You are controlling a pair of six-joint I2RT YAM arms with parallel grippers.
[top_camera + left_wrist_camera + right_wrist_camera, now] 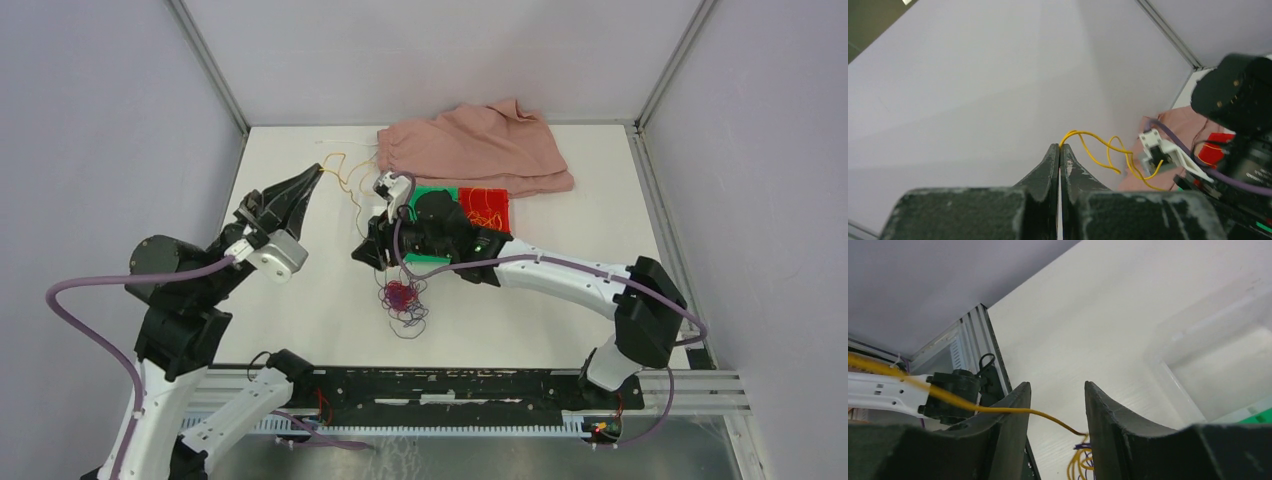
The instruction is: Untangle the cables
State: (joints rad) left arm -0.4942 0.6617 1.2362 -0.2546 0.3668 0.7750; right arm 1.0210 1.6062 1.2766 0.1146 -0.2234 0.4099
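Note:
My left gripper (314,176) is raised at the table's back left, shut on the yellow cable (347,180). In the left wrist view the yellow cable (1098,138) comes out of the closed tips of the left gripper (1059,148) and loops off to the right. My right gripper (368,252) hangs over the table's middle, high above a small knot of red cable (398,293) and dark purple cable (410,322). Seen from its own wrist, the right gripper (1057,388) is open. The yellow cable (1048,416) slants across the gap unpinched, with purple cable (1083,445) below.
A pink cloth (480,145) lies bunched at the back of the table. Green and red bins sit under the right arm's wrist. A pale tray rim (1168,375) shows to the right of the right fingers. Grey walls enclose the table.

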